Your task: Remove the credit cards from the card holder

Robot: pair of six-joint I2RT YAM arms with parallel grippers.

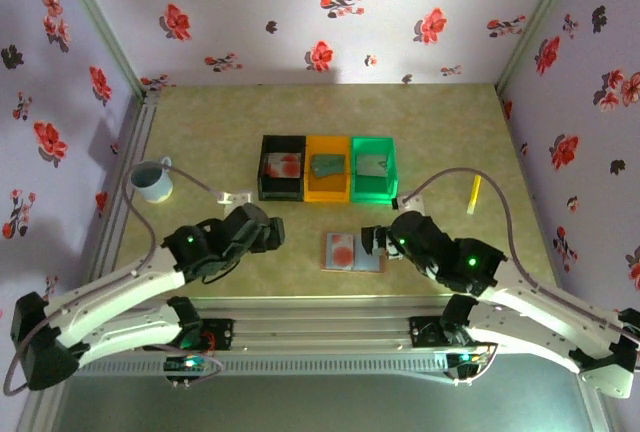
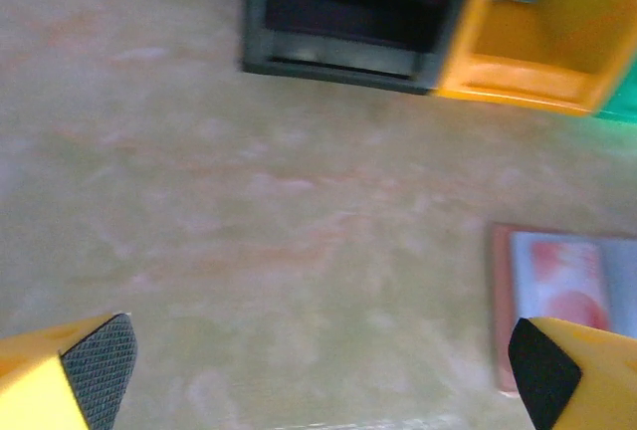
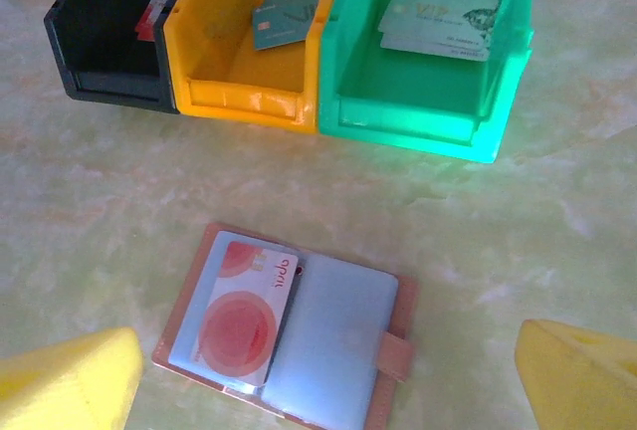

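Claws first: right gripper (image 3: 323, 380) spread about as wide as it goes, blunt yellow fingertips (image 3: 70, 385) down in both bottom corners of the wrist view. Hovering over the card holder (image 3: 343, 350), not touching it, nothing gripped. Same deal with the left gripper (image 2: 318, 365): gaping wide, dark cross-hatched pads (image 2: 100, 360) on yellow fingers, just bare table (image 2: 249, 231) between them, off to the left of the holder.

Card holder lying open and flat just in front of the bins, between the two grippers. Pinkish-tan leathery outside, smooth blue-grey inside, small tan strap tab (image 3: 395, 355) on the right edge. One credit card (image 3: 249, 311) on the left half, glossy, pale with red-orange circles, rounded corners. Can't tell if slotted into a pocket or just lying on top.

Behind it, three shiny hard-plastic open-front bins side by side: black bin (image 3: 109, 32), orange bin (image 3: 239, 102), green bin (image 3: 408, 121). Teal card (image 3: 287, 17) in the orange, pale greyish card (image 3: 438, 20) in the green, sliver of a red-and-pale card (image 3: 151, 12) in the black. Tabletop mottled yellow-green, kinda marble-looking.
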